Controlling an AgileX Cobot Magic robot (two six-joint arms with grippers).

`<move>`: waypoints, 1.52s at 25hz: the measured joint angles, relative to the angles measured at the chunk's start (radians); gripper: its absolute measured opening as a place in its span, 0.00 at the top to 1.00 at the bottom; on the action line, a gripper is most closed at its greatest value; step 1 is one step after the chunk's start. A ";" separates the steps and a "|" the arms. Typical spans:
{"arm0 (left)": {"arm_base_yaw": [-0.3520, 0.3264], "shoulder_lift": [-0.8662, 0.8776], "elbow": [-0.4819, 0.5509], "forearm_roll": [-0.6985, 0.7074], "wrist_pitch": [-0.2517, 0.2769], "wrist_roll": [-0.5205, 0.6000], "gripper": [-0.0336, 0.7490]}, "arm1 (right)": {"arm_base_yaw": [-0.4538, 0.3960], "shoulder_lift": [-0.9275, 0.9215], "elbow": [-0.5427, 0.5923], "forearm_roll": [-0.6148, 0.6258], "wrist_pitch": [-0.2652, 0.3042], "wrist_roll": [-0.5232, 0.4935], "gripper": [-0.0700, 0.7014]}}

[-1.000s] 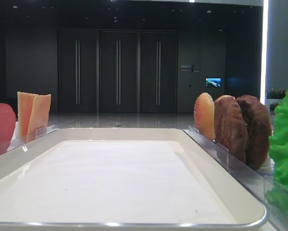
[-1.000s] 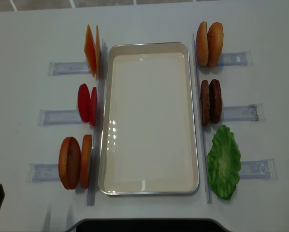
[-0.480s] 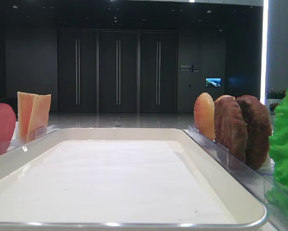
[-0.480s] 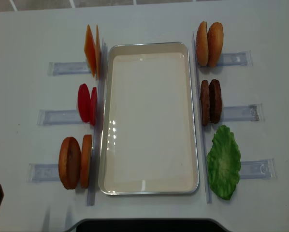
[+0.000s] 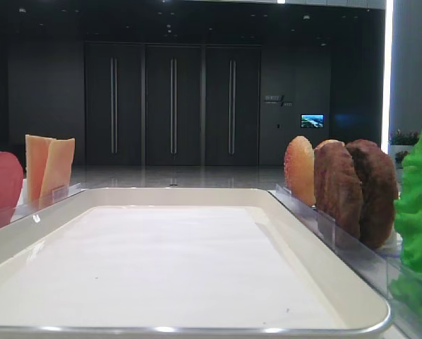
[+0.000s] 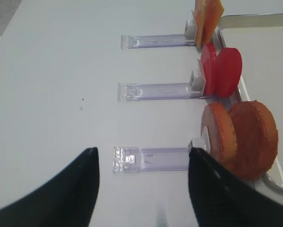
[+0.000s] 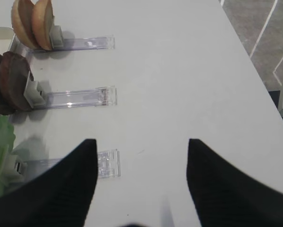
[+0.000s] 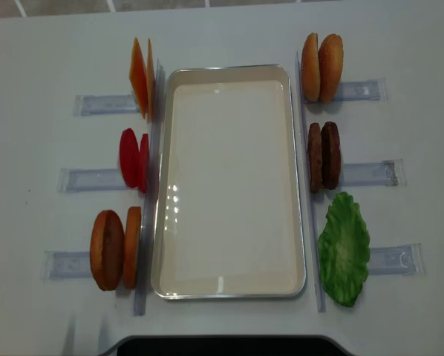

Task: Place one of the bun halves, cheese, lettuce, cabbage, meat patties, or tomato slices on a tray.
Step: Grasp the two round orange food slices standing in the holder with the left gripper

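Seemingly bare tray [image 8: 229, 74], clear racks [image 8: 367, 174] flanking

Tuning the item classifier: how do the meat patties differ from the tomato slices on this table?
Colour: the meat patties are dark brown, the tomato slices pinkish-red.
Surface: the patties look rough, the tomato slices smooth.
Side: the patties stand right of the tray, the tomato slices left of it.
Shared: both are pairs of round discs standing on edge in clear holders, middle of their row, outside the tray.
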State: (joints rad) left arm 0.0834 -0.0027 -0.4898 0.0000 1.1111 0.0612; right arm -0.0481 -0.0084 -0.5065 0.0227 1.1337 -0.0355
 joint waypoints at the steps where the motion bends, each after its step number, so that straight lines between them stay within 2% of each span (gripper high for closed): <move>1: 0.000 0.017 -0.004 0.000 0.000 -0.011 0.38 | 0.000 0.000 0.000 0.000 0.000 0.000 0.39; 4: 0.000 0.092 -0.044 0.000 0.000 -0.036 0.38 | 0.000 0.000 0.000 0.000 0.000 0.000 0.39; 10: 0.000 0.300 -0.204 0.000 0.010 -0.075 0.38 | 0.000 0.000 0.000 0.000 0.000 0.000 0.39; 15: 0.000 0.521 -0.326 0.000 0.059 -0.093 0.38 | 0.000 0.000 0.000 0.000 0.000 0.000 0.39; 19: 0.000 0.735 -0.398 0.000 0.121 -0.114 0.38 | 0.000 0.000 0.000 0.000 0.000 0.000 0.39; 23: 0.000 0.941 -0.430 0.000 0.128 -0.119 0.38 | 0.000 0.000 0.000 0.000 0.000 0.000 0.39; 28: 0.000 1.088 -0.431 0.000 0.128 -0.119 0.38 | 0.000 0.000 0.000 0.000 0.000 0.000 0.39; 38: -0.004 1.114 -0.436 0.000 0.120 -0.130 0.38 | 0.000 0.000 0.000 0.000 0.000 0.000 0.39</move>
State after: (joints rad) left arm 0.0795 1.1109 -0.9257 0.0000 1.2309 -0.0689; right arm -0.0481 -0.0084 -0.5065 0.0227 1.1337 -0.0355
